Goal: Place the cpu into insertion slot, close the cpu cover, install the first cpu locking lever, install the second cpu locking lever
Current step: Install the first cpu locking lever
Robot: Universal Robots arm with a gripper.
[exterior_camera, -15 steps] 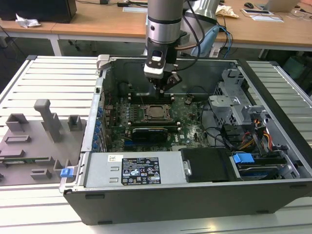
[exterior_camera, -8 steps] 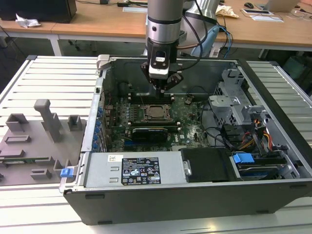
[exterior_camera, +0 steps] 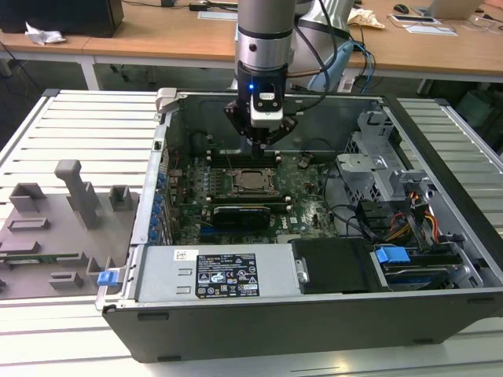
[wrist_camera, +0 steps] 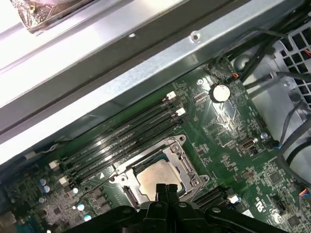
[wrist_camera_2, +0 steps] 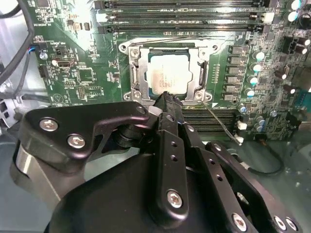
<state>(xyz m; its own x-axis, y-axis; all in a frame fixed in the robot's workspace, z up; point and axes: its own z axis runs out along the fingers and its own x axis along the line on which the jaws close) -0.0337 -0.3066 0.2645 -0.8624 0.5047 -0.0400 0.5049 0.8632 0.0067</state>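
**Item:** 1 gripper (wrist_camera_2: 165, 96), fingers pressed together with nothing between them, poised over 1 edge of the cpu (wrist_camera_2: 167, 73).

**Position:** the cpu is square and lies flat inside the insertion slot (wrist_camera_2: 125, 47), just below the fingertips. The cpu cover (wrist_camera_2: 138, 73) frames it and looks lowered.

**Container:** 1 open computer case (exterior_camera: 314, 330), holding the green board (wrist_camera_2: 82, 73) that carries the slot.

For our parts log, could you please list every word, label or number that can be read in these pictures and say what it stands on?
No text here can be read.
Black label on the grey metal box: print too small.
White sticker beside it: too small.
White markings on the green circuit board: too small.
cpu top: nothing readable.
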